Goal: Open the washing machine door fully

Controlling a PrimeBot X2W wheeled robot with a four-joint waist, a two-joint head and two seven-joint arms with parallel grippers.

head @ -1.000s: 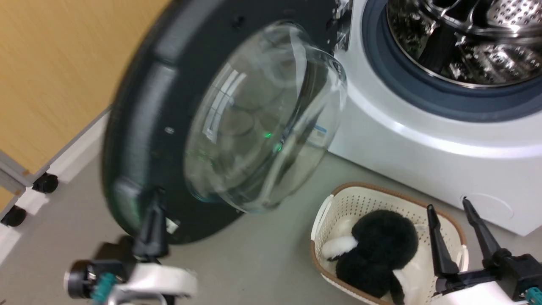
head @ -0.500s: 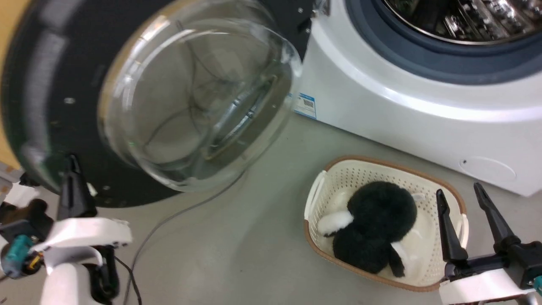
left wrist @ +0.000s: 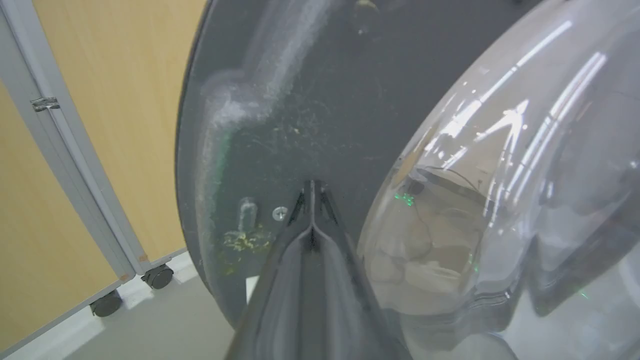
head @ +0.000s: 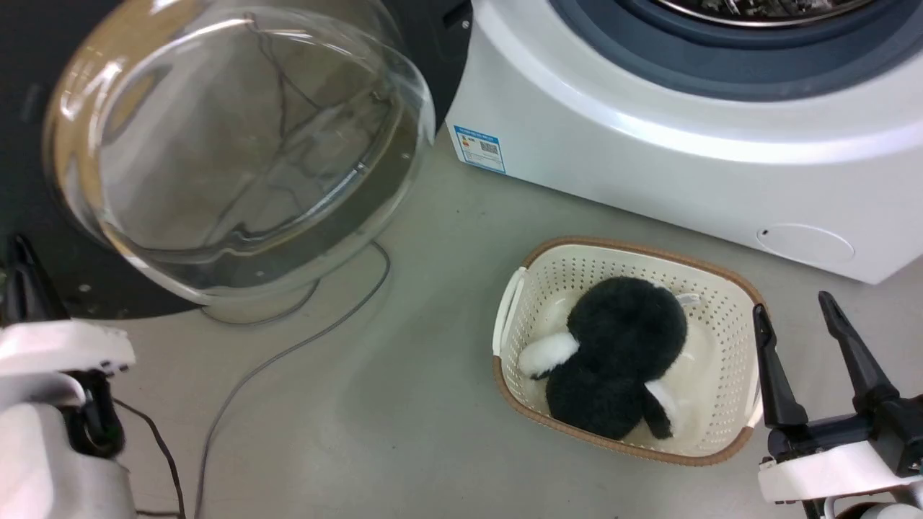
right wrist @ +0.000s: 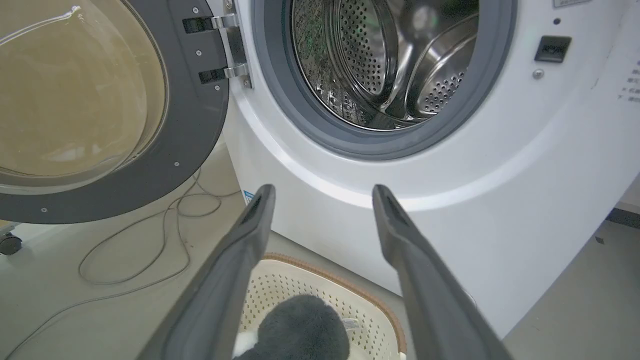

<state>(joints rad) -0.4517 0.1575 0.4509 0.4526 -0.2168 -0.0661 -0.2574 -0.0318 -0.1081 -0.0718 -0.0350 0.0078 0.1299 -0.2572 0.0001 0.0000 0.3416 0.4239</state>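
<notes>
Left of the washer [head: 649,158], the door [right wrist: 195,125] hangs wide open, left gripper [left wrist: 311,190] pinched shut with its tips at the inner rim for pushing, right gripper [head: 791,303] spread open, parked idle out front.

Laundry test room, probably a lab mock-up. A white front-loading washing machine [right wrist: 450,175] stands on a bare grey floor [head: 433,432] beside wood-coloured partition panels [left wrist: 125,100] on castors [left wrist: 159,276]. A loose cable [head: 285,353] trails across the floor near a laundry basket [head: 642,246].
</notes>
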